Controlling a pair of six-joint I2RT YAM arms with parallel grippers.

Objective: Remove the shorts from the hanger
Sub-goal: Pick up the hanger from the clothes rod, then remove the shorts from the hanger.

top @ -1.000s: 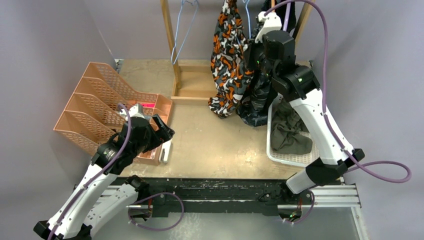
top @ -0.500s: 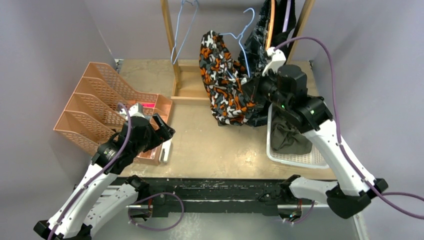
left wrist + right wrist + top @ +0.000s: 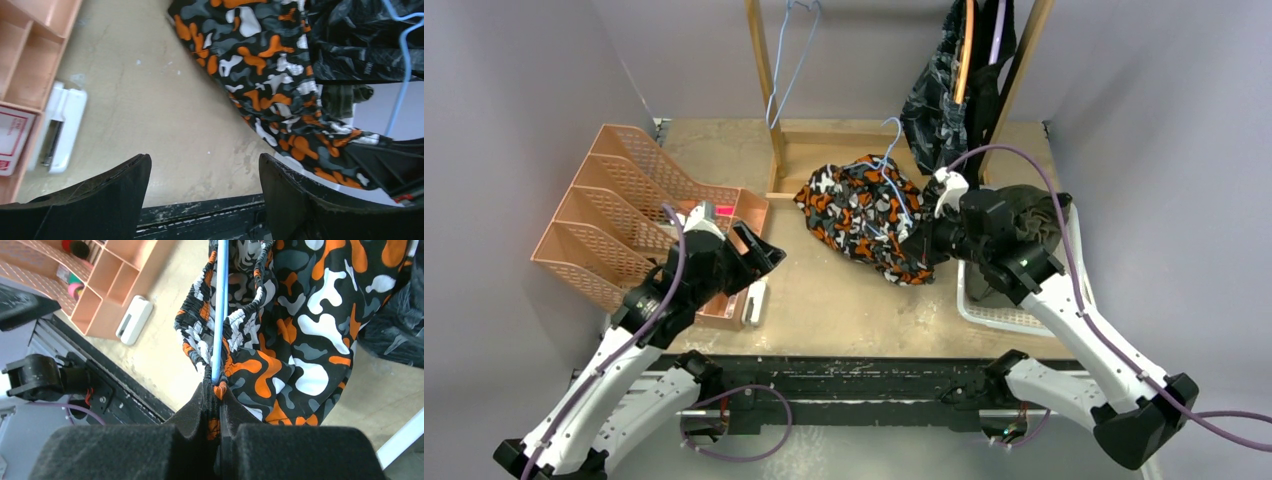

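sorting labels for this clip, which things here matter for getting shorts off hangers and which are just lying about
Job:
orange camo shorts
blue hanger inside them
right gripper holding them
dark shorts on the rack
green shorts in the basket

Lying about:
file tray
stapler
spare hanger
left gripper

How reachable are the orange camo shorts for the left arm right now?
Likely yes: left tool is open, facing the shorts, only bare table between; right tool holds their edge.

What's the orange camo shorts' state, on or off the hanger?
On: the blue hanger runs through the waistband of the orange camo shorts, with the right gripper shut on them.
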